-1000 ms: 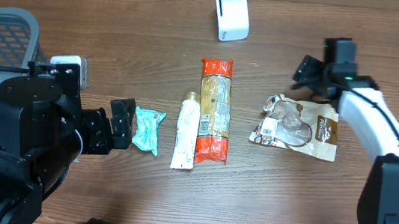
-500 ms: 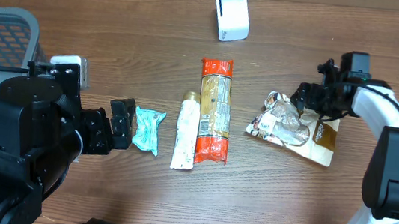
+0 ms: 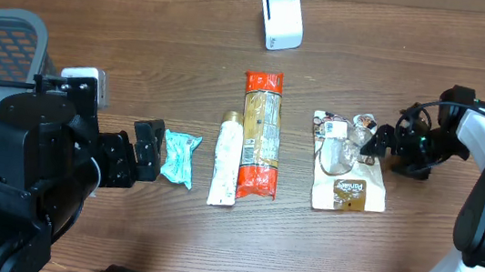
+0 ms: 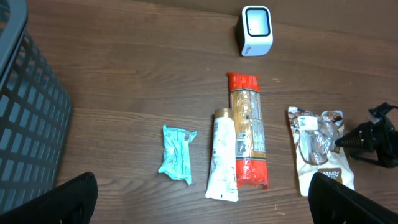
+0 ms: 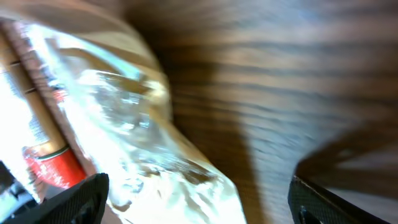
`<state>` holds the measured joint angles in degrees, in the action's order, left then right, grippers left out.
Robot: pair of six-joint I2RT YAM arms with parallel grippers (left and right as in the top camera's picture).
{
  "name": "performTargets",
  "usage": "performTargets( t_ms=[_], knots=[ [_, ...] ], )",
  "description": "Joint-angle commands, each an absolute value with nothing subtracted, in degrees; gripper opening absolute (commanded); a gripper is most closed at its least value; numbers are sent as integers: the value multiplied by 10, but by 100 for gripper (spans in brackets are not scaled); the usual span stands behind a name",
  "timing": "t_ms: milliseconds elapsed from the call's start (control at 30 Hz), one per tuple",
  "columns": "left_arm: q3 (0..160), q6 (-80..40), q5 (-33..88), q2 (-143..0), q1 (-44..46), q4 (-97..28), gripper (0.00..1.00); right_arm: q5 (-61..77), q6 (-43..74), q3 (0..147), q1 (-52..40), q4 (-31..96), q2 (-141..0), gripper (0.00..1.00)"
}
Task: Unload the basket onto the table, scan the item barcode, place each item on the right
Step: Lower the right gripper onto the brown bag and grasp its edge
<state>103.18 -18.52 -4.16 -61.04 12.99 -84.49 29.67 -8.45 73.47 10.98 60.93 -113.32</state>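
Pouch (image 3: 350,171) flat on the counter (image 3: 143,42), white label up at its far-left corner, just right of the pasta pack (image 3: 259,133). Right gripper (image 3: 377,144) low at the pouch's right edge, fingers spread, clamped on nothing (contact unclear, wrist view blurred). Left gripper (image 3: 145,150) wide apart high above the counter. Scanner (image 3: 281,19) well apart, near the far edge.
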Motion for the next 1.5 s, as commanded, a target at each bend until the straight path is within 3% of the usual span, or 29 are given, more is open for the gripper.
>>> performTargets(
  t_ms=[0,200,300,467,600,867,1000,1100,1200,1467],
  knots=[
    [1039,-193,-49,-611,127,-845,100,349,-154,728,108,601,-1133,93],
    [1039,-193,-49,-611,127,-845,100,350,-157,683,106,540,-1133,94],
    [1039,-193,-49,-611,127,-845,99,400,-213,650,106,499,-1133,94],
    [1039,-193,-49,-611,127,-845,100,461,-213,606,106,406,-1133,93],
    [1039,-193,-49,-611,127,-845,100,481,-203,590,104,379,-1134,83],
    [1039,-193,-49,-611,127,-845,100,488,-143,556,93,328,-1159,74],
    [1039,-193,-49,-611,127,-845,100,500,-116,548,90,315,-1173,61],
    [1039,-193,-49,-611,127,-845,100,507,-114,548,90,318,-1175,43],
    [1039,-193,-49,-611,127,-845,100,513,-82,548,90,314,-1175,39],
    [1039,-193,-49,-611,127,-845,100,556,-68,563,93,310,-1173,15]
  ],
)
